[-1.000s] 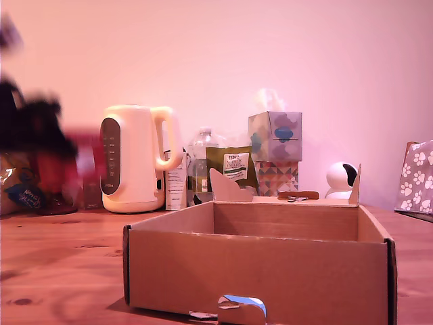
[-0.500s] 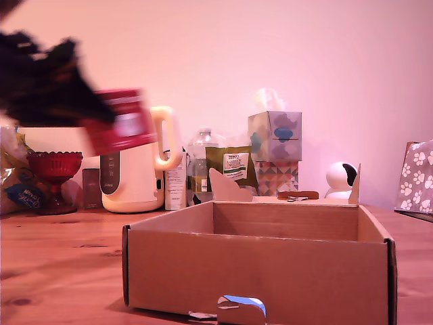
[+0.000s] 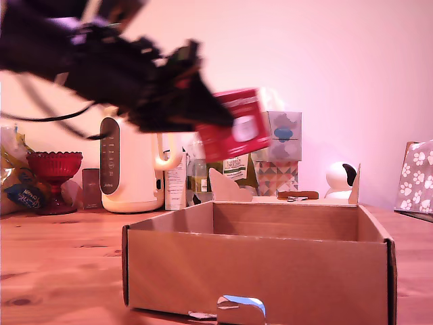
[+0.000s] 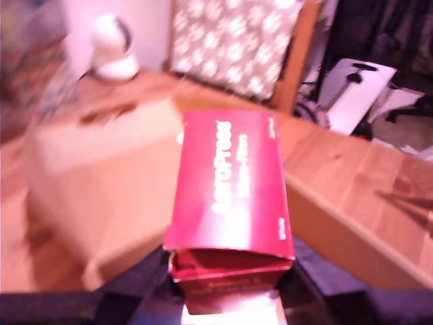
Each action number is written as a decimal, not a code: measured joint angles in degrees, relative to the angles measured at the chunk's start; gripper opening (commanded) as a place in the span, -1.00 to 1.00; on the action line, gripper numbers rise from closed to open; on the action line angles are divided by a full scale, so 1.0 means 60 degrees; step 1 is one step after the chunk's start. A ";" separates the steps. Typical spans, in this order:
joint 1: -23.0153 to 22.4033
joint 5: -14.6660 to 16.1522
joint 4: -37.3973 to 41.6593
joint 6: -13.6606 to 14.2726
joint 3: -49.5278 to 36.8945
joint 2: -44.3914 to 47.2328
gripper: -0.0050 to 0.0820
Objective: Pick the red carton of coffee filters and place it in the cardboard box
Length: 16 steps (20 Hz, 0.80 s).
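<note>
red carton of coffee filters: airborne, tilted | cardboard box: open, below it

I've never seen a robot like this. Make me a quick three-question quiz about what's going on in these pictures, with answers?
1. True or false: the small red cardboard carton of coffee filters already lies inside the large shallow brown cardboard box.
2. What holds the carton? A) a person's hand B) the arm's black gripper C) nothing
3. In the exterior view, which tall item stands behind the arm, beside the red glass pedestal bowl?

Key
1. False: it is held in the air, above the box's open top.
2. B: the gripper is shut on one end of it.
3. The cream electric kettle.
</note>
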 measured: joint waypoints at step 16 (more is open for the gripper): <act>-0.0302 0.0561 -0.5533 0.0495 0.3413 0.2739 0.79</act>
